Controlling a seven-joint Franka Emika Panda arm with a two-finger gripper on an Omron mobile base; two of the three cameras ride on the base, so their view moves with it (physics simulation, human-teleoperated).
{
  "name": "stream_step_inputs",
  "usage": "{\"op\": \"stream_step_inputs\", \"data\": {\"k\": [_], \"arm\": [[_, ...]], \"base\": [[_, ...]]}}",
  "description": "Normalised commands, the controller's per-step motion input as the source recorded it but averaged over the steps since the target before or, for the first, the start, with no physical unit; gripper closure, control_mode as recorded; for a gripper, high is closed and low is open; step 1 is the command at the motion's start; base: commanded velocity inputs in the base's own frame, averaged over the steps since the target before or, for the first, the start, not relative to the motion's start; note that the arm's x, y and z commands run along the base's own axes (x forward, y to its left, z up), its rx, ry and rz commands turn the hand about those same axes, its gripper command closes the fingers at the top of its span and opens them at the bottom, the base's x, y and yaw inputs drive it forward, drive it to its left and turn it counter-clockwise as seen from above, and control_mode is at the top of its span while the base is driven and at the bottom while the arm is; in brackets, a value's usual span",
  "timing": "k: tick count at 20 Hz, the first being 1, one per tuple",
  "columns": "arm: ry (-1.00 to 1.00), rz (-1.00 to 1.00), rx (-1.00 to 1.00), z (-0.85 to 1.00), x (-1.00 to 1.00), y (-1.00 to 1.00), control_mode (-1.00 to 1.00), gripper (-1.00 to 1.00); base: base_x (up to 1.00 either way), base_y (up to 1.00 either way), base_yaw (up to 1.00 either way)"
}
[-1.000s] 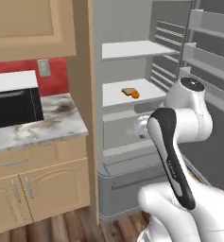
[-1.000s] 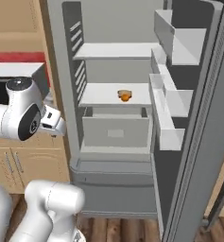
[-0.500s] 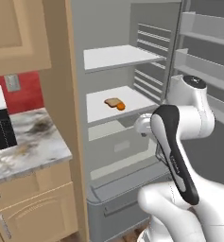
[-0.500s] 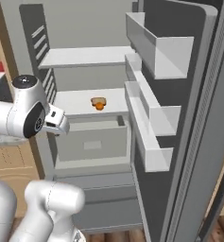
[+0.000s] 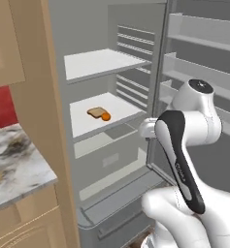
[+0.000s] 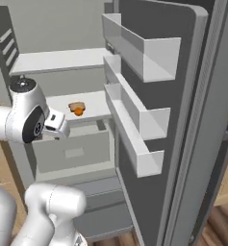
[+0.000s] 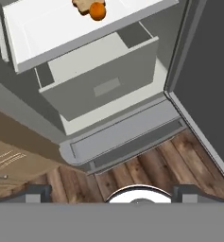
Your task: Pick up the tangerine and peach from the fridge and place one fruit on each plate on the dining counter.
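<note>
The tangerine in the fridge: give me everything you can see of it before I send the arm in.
The tangerine is a small, smooth, plain bright orange ball with no visible stem or marks. It sits on the white middle shelf of the open fridge, above the pale grey drawer, toward the shelf's front. It rests right against a flat tan-brown food piece lying beside it; whether they actually touch cannot be told. Nothing grips it.

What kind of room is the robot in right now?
Most likely a rendered home kitchen. An open grey fridge with white shelves stands ahead, with a small orange fruit on one shelf. Beside it are tan wooden cupboards under a marbled worktop, and the floor is wood plank.
</note>
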Motion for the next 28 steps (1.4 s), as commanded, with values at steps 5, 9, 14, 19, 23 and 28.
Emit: {"op": "stream_step_inputs", "data": {"k": [5,9,14,19,23,28], "arm": [[0.00,0.00,0.00,0.00,0.00,0.00,1.00,-1.00],[0.00,0.00,0.00,0.00,0.00,0.00,1.00,-1.00],[0.00,0.00,0.00,0.00,0.00,0.00,1.00,-1.00],[0.00,0.00,0.00,0.00,0.00,0.00,1.00,-1.00],[0.00,0.00,0.00,0.00,0.00,0.00,1.00,-1.00],[-0.06,0.00,0.00,0.00,0.00,0.04,-1.00,-1.00]], "base": [[0.64,-0.17,0.00],[0.46,-0.06,0.00],[0.46,0.27,-0.03],[0.34,0.29,0.00],[0.01,0.01,0.00],[0.00,0.04,0.00]]}}
